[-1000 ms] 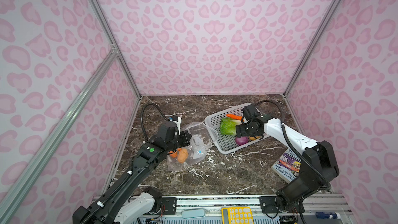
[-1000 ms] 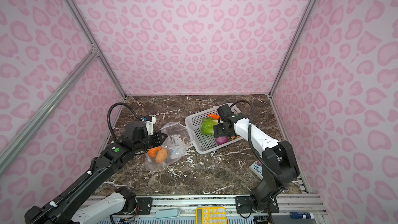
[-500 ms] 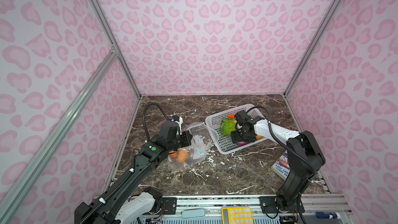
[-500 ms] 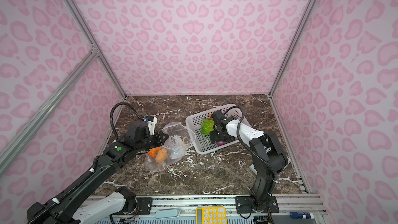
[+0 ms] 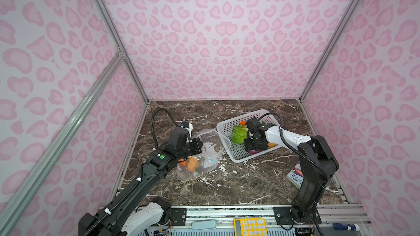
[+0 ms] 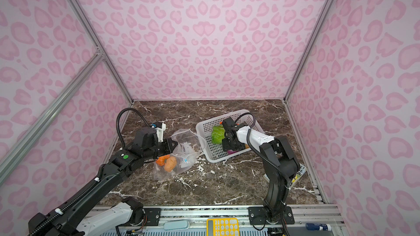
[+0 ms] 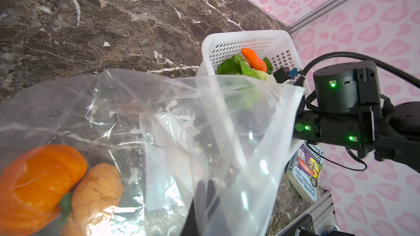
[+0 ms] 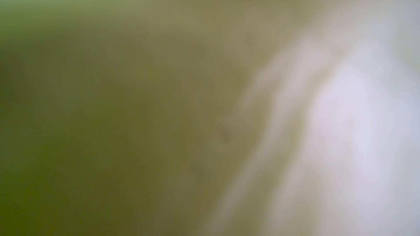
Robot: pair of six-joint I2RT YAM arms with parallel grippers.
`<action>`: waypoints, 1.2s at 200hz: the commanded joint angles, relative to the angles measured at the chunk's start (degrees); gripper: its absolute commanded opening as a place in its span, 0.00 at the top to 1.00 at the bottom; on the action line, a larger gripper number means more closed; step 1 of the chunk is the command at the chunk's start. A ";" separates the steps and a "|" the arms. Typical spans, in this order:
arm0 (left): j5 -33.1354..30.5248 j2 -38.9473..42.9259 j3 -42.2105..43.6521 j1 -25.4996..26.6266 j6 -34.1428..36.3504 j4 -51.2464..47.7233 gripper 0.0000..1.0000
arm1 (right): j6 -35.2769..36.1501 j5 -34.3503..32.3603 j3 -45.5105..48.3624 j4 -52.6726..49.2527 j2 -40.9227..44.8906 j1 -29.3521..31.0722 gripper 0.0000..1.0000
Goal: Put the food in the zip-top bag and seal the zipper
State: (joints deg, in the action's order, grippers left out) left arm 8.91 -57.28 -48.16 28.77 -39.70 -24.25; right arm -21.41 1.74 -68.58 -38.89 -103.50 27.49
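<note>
Pink leopard-print walls closed in a dark marbled desk (image 5: 229, 186), with a paperback (image 5: 296, 176) lying near the right arm's base. By my reading, the job was under halfway done. Two pieces of the food sat inside the zip-top bag (image 5: 210, 147): the small orange pumpkin (image 7: 41, 178) and one tan potato (image 7: 97, 194), touching each other at the closed end. The green cabbage (image 5: 238, 133), the carrot (image 7: 254, 60) resting on it and the purple onion (image 5: 253, 152) lay in the white basket (image 5: 226, 125), just beside the bag's mouth. An orange-tan lump (image 5: 271, 145) next to the right arm was probably the second potato, though I could not be sure.

The left tool (image 5: 197, 147) was pressed together on the bag's film near the mouth and held it up, so the opening gaped toward the basket. The right tool (image 5: 251, 148) was down in the basket against the cabbage. Its wrist camera gave only a green and white blur, and I could not tell whether its jaws were spread or gripping anything.

The bag looked clear, thin and crumpled, with a white printed patch showing through. Its zipper (image 5: 228, 140) stood unsealed — that step and three or four transfers were left.
</note>
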 commanded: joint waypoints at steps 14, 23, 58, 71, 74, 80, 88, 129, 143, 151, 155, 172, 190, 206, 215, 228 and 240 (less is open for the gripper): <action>-0.71 0.59 0.44 -0.03 -0.51 1.22 0.97 | 0.00 0.67 -0.79 -1.07 2.04 0.07 0.31; -0.77 0.67 0.44 -0.03 -0.46 1.22 0.97 | -0.06 0.75 -0.97 -1.23 2.87 0.05 0.32; -0.88 0.58 0.44 -0.03 -0.38 1.15 0.97 | -0.22 1.59 -1.74 -1.50 6.38 0.11 0.33; -1.00 0.59 0.44 -0.03 -0.38 1.22 0.97 | -0.42 2.25 -2.16 -1.64 7.53 -0.02 0.33; -0.95 0.59 0.44 -0.03 -0.38 1.18 0.97 | -0.44 2.41 -2.24 -1.64 7.81 0.00 0.33; -1.00 0.63 0.52 -0.03 -0.38 1.18 0.97 | -0.56 2.68 -2.26 -1.54 8.45 0.02 0.33; -0.93 0.67 0.53 -0.03 -0.38 1.17 0.97 | -0.64 3.07 -2.30 -1.29 9.34 -0.01 0.33; -1.17 0.89 0.92 -0.03 -0.38 1.15 0.97 | -1.05 8.00 -1.19 2.61 15.10 -0.03 0.35; -1.17 0.85 1.03 -0.03 -0.38 1.22 0.97 | -1.00 10.97 -0.38 5.16 17.69 0.21 0.36; -1.07 0.85 1.05 -0.03 -0.38 1.29 0.97 | -0.73 13.21 0.07 7.02 19.13 0.37 0.36; -1.08 0.78 1.05 -0.03 -0.39 1.31 0.97 | -0.72 14.26 0.19 7.86 19.73 0.52 0.36; -0.91 0.58 0.81 -0.03 -0.29 1.40 0.97 | -1.27 17.54 0.13 11.03 22.22 1.80 0.37; -0.82 0.33 0.49 -0.03 -0.20 1.40 0.97 | -1.23 19.82 -0.72 13.96 23.88 4.41 0.38; -0.71 0.10 0.26 -0.03 -0.11 1.35 0.97 | -0.94 21.63 -2.14 16.27 24.13 7.39 0.39; -0.66 -0.01 0.13 -0.03 -0.12 1.40 0.97 | -0.64 22.28 -3.28 17.10 23.78 9.24 0.40; -0.64 -0.11 0.09 -0.01 -0.20 1.38 0.97 | 0.00 22.69 -5.18 17.79 22.74 11.96 0.41; -0.62 -0.04 0.16 -0.03 -0.20 1.39 0.97 | 0.97 22.94 -6.82 18.06 21.53 14.24 0.41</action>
State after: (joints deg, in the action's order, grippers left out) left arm 8.38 -57.21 -47.40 28.77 -39.88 -24.10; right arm -22.17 22.04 -72.95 -24.82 -80.31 38.44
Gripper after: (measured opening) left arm 0.049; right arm 0.749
